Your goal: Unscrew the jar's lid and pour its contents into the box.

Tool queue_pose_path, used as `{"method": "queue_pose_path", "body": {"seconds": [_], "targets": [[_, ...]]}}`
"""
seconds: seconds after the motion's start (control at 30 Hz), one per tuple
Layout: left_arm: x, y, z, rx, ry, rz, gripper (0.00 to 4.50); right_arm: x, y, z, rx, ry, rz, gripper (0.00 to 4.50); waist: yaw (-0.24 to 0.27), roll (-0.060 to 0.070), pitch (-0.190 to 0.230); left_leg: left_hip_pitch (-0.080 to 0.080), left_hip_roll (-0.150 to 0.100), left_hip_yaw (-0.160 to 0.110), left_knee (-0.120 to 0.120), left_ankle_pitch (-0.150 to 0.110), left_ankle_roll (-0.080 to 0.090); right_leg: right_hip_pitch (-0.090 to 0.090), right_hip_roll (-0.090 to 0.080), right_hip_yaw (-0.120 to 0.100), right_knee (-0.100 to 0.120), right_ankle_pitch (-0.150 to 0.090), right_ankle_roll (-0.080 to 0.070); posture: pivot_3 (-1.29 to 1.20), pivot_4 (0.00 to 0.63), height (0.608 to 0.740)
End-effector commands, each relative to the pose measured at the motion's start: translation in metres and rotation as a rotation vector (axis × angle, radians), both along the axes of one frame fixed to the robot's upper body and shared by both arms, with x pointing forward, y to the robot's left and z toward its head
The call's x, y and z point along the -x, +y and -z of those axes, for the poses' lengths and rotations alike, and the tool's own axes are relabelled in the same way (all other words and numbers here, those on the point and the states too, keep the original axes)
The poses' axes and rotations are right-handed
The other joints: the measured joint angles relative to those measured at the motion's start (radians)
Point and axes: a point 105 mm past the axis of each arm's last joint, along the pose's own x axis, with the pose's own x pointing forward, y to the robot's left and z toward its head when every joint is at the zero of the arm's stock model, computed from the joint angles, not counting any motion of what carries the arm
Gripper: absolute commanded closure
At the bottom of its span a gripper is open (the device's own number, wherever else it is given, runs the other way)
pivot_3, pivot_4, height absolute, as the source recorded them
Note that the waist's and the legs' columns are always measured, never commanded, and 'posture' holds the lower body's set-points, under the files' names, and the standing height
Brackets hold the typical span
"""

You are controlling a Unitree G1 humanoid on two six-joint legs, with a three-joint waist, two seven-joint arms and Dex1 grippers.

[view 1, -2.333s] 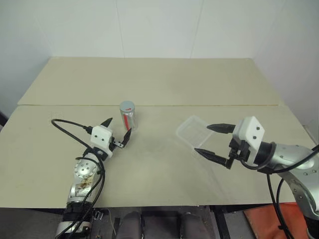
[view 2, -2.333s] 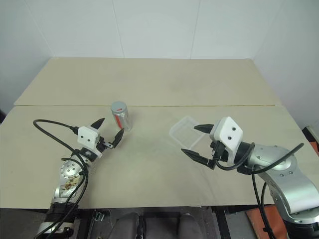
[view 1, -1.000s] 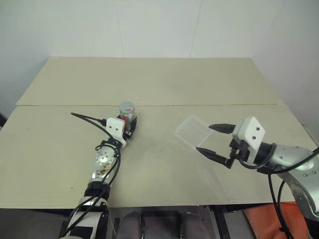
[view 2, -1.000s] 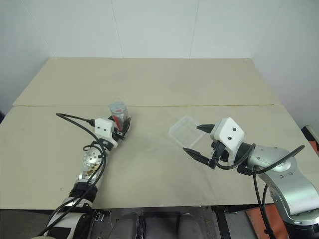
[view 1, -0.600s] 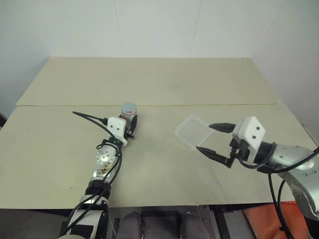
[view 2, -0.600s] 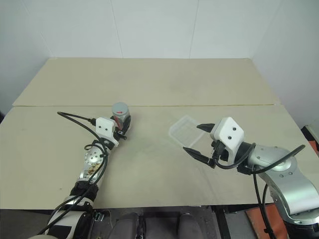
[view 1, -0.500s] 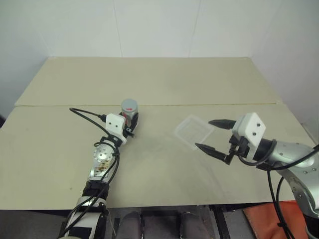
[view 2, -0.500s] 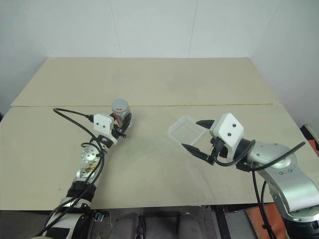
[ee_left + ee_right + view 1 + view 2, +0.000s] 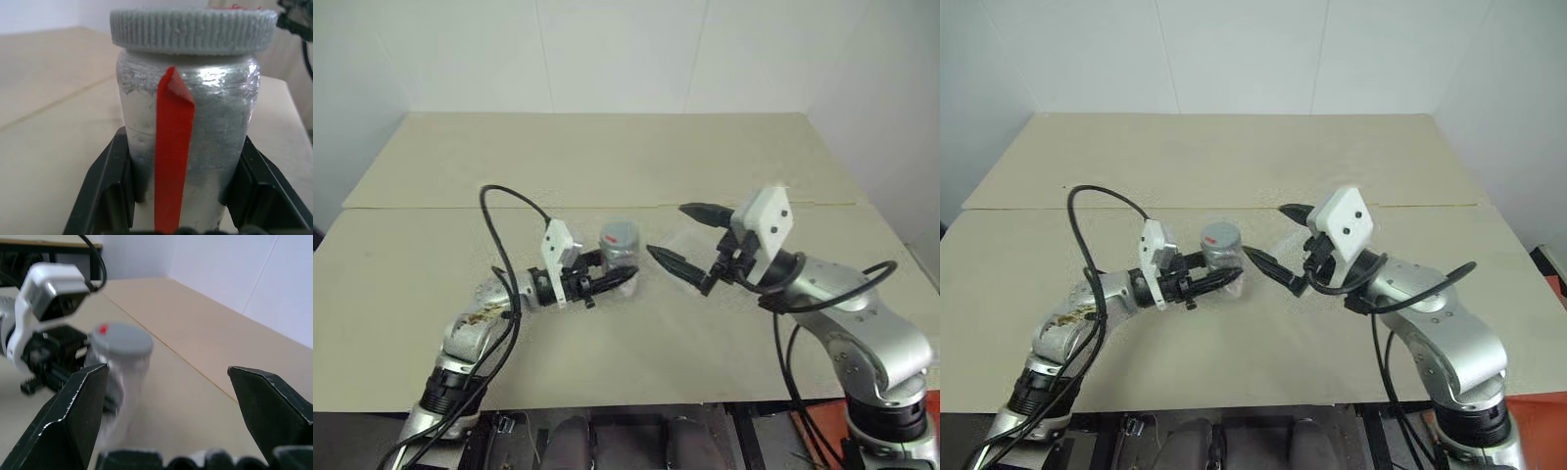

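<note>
A: Where is the jar (image 9: 619, 253) at this moment?

B: Clamped in the left gripper (image 9: 615, 278). The two black fingers (image 9: 105, 188) press its silver-grey body from either side, low down, below the lid (image 9: 191, 28). The jar stands upright in the grasp, and its red stripe (image 9: 171, 147) runs down the side that faces the wrist.

A: Is the lid on?

B: Yes, the ribbed grey lid sits on the jar's top, with a small red mark (image 9: 102, 329) on its upper face.

A: And the right gripper (image 9: 680, 235)?

B: Spread wide, with nothing between its fingers. One fingertip (image 9: 663, 258) is just beside the jar, the other points past it from higher up and farther back. From the right wrist the jar shows between the two fingers, ahead of them and apart from both.

A: Are the two grippers close?

B: They face each other over the middle of the counter (image 9: 607, 157), the left pointing toward the right and the right toward the left, with the jar between them.

A: The box (image 9: 677, 240)?

B: It lies on the counter beneath and just behind the right gripper's fingers, a clear shallow tray partly hidden by them. I cannot make out anything inside it.

A: The contents?

B: Not to be told through the jar's wall.
</note>
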Motion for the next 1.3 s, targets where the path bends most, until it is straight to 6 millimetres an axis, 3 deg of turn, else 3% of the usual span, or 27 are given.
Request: {"method": "queue_pose_path", "body": {"seconds": [0.03,0.3,0.7,1.17,1.3], "targets": [[-0.003,-0.01,-0.013,0.011,-0.045,0.018,2.5,0.008,0.007,-0.011,-0.019,-0.042,-0.017,0.0,0.002,0.0,0.0,0.0,0.0,0.0,0.0,0.0,0.0,0.0,0.0,0.0,0.0,0.0,0.0,0.0,0.15,0.74],[-0.009,-0.022,-0.014,-0.055,-0.141,0.032,2.5,0.015,0.017,-0.011,-0.045,-0.007,-0.066,0.0,0.003,0.0,0.0,0.0,0.0,0.0,0.0,0.0,0.0,0.0,0.0,0.0,0.0,0.0,0.0,0.0,0.15,0.74],[-0.008,-0.024,-0.017,-0.058,-0.231,0.019,2.5,0.002,0.025,-0.008,-0.05,0.019,-0.065,0.0,0.005,0.0,0.0,-0.001,-0.001,0.0,0.0,0.0,0.0,-0.001,0.0,0.0,0.0,0.0,0.0,0.0,0.15,0.74],[-0.009,-0.024,-0.018,-0.025,-0.22,-0.02,2.5,-0.01,0.028,-0.004,-0.071,0.023,-0.02,0.0,0.004,0.0,0.0,-0.002,0.0,-0.001,0.0,0.0,0.0,-0.001,0.0,0.0,0.0,0.0,0.0,0.0,0.15,0.74],[-0.011,-0.024,-0.018,-0.023,-0.22,-0.026,2.5,-0.009,0.029,-0.002,-0.072,0.03,-0.025,0.96,0.004,0.0,0.0,-0.002,0.0,-0.001,0.0,0.0,0.0,-0.001,0.0,0.0,0.0,0.0,0.0,0.0,0.15,0.74]]}}
